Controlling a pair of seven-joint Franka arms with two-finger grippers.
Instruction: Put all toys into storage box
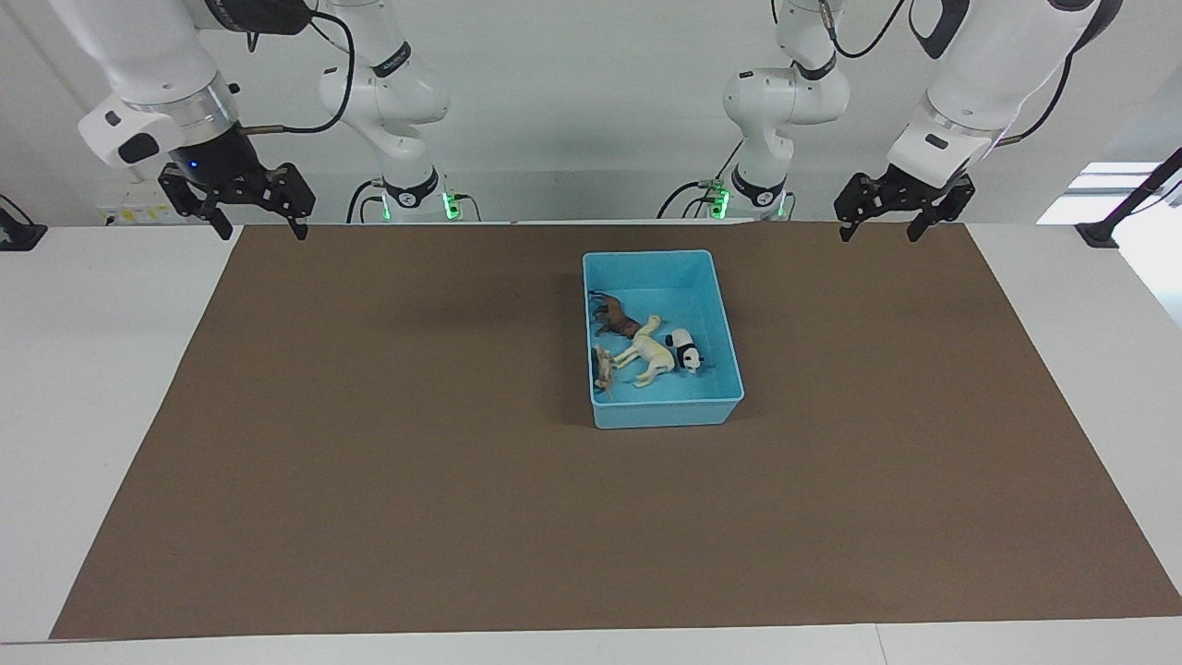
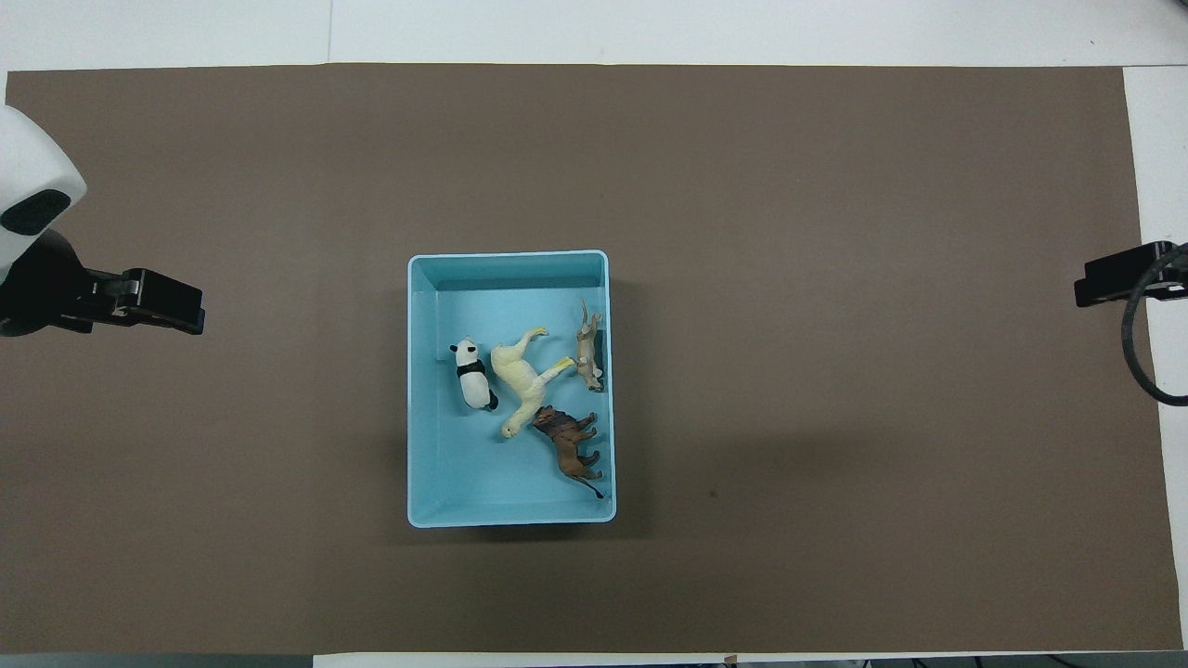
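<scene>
The light blue storage box (image 1: 646,256) stands on the brown mat mid-table; it also shows in the overhead view (image 2: 509,256). All the toys lie inside it: the dark brown figurine (image 1: 617,319) (image 2: 568,443), the cream long-necked one (image 1: 651,351) (image 2: 520,385), the panda (image 1: 686,351) (image 2: 473,374) and the orange-tan one (image 1: 604,368) (image 2: 587,353) against the wall toward the right arm's end. My left gripper (image 1: 877,233) (image 2: 162,301) is open and empty, raised over the mat's edge at its own end. My right gripper (image 1: 262,231) (image 2: 1114,278) is open and empty, raised at its end.
The brown mat (image 1: 369,443) covers most of the white table (image 1: 92,369). Black clamp mounts sit at both table ends near the robots (image 1: 18,235).
</scene>
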